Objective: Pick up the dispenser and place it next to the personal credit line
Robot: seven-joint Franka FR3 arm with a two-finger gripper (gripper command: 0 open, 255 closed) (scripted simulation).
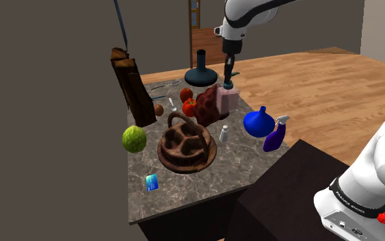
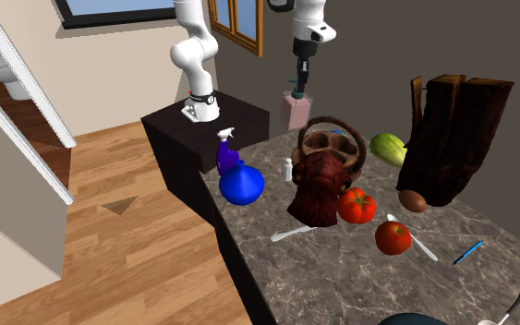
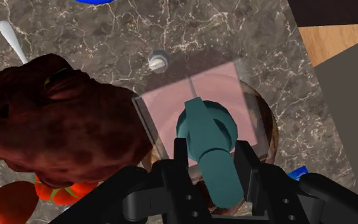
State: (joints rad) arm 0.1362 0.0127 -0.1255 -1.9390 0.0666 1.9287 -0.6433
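Observation:
The dispenser (image 1: pixel 228 98) is a pale pink see-through box with a teal pump on top. It hangs in the air with my gripper (image 1: pixel 228 75) shut on the pump. From the second exterior view, the dispenser (image 2: pixel 296 112) hangs under the gripper (image 2: pixel 298 86), beyond the brown basket (image 2: pixel 328 144). The wrist view shows both black fingers (image 3: pixel 181 158) clasping the teal pump (image 3: pixel 209 130), with the basket's rim (image 3: pixel 268 130) under the pink body. The blue credit card (image 1: pixel 152 182) lies flat near the counter's front edge, past the basket (image 1: pixel 186 146) from the gripper.
On the marble counter (image 1: pixel 204 181) stand a reddish-brown lumpy figure (image 1: pixel 208 105), tomatoes (image 1: pixel 189 107), a green melon (image 1: pixel 134 139), a wooden block (image 1: pixel 132 83), a dark vase (image 1: pixel 200 74), a blue vase (image 1: pixel 258 122), a purple spray bottle (image 1: pixel 276 135) and a small shaker (image 1: pixel 223 133).

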